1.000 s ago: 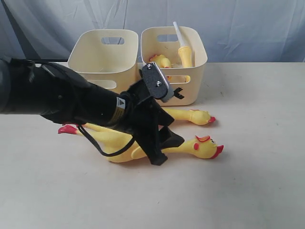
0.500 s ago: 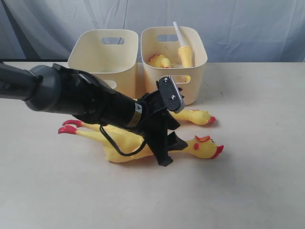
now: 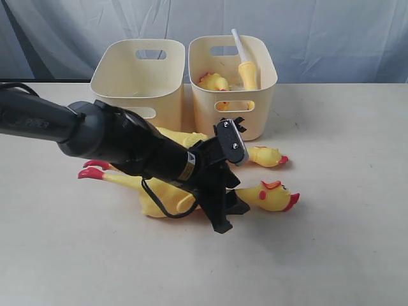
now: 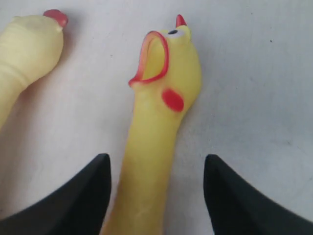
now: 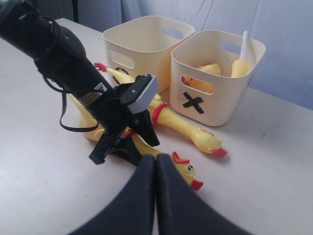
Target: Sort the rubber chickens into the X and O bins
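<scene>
1. The left gripper [image 4: 156,161] is hanging spread wide over the nearest rubber chicken [image 3: 274,196], with one finger on each side of its neck and not pinching it.
2. That chicken is lying on the table [image 3: 344,242] in front of the bins, its head pointing right as I see it.
3. A second chicken [image 3: 264,155] is lying just behind it, near the X bin [image 3: 268,67].
4. A third chicken [image 3: 213,81] is sitting inside the X bin, with a white tube [image 3: 236,41] poking up.
5. The other bin [image 3: 108,70] is standing just beside it.
6. The right gripper [image 5: 155,161] is hovering clenched, gripping nothing.

Near chicken [image 3: 274,196] and far chicken [image 3: 264,155] lying flat, yellow, red-beaked, third chicken [image 3: 214,81] inside cream X bin [image 5: 230,105]
</scene>
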`<state>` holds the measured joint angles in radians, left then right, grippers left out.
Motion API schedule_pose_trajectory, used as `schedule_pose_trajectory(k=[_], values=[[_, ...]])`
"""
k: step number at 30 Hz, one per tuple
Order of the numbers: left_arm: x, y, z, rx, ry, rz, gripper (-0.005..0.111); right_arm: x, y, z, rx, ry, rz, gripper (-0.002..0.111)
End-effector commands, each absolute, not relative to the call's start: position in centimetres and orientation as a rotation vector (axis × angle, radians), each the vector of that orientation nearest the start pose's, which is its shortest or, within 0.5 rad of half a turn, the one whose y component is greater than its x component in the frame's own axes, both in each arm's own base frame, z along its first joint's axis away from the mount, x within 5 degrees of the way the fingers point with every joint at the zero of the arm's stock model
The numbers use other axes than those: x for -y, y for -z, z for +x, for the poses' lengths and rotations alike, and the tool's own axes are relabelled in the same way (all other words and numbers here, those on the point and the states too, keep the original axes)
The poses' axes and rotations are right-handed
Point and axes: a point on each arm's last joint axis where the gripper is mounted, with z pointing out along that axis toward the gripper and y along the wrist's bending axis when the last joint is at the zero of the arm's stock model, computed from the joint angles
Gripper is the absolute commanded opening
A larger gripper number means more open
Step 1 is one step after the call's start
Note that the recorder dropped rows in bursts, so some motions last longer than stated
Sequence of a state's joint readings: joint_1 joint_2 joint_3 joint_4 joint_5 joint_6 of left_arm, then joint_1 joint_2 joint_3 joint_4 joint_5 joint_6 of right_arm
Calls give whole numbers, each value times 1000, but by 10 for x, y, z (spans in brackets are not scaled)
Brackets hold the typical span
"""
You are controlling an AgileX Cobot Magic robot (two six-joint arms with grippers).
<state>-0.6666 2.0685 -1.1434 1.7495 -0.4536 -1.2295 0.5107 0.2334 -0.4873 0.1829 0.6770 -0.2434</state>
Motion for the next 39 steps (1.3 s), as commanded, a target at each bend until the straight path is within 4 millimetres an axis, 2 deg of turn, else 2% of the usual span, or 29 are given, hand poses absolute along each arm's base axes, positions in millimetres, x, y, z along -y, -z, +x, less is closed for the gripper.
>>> schedule_pose_trajectory(k=[1, 7, 16, 20, 27, 29, 35, 39], values=[[281, -103, 292, -1947, 599, 1557, 54, -32, -300, 37, -1804, -388, -648, 0], [280, -93, 294, -1973, 563, 1559, 54, -32, -300, 37, -1802, -389, -647, 0], [274, -87, 303, -1903, 368, 1629, 52, -32, -300, 37, -1802, -389, -647, 0], [274, -85, 303, -1894, 360, 1643, 47, -32, -300, 37, -1802, -389, -647, 0], [274, -85, 303, -1885, 357, 1652, 47, -32, -300, 37, -1802, -389, -647, 0], [274, -85, 302, -1894, 373, 1644, 43, -32, -300, 37, -1802, -389, -647, 0], [275, -85, 300, -1923, 417, 1621, 11, -32, -300, 37, -1802, -389, -647, 0], [277, -86, 297, -1914, 460, 1633, 2, -32, -300, 37, -1802, -389, -647, 0]])
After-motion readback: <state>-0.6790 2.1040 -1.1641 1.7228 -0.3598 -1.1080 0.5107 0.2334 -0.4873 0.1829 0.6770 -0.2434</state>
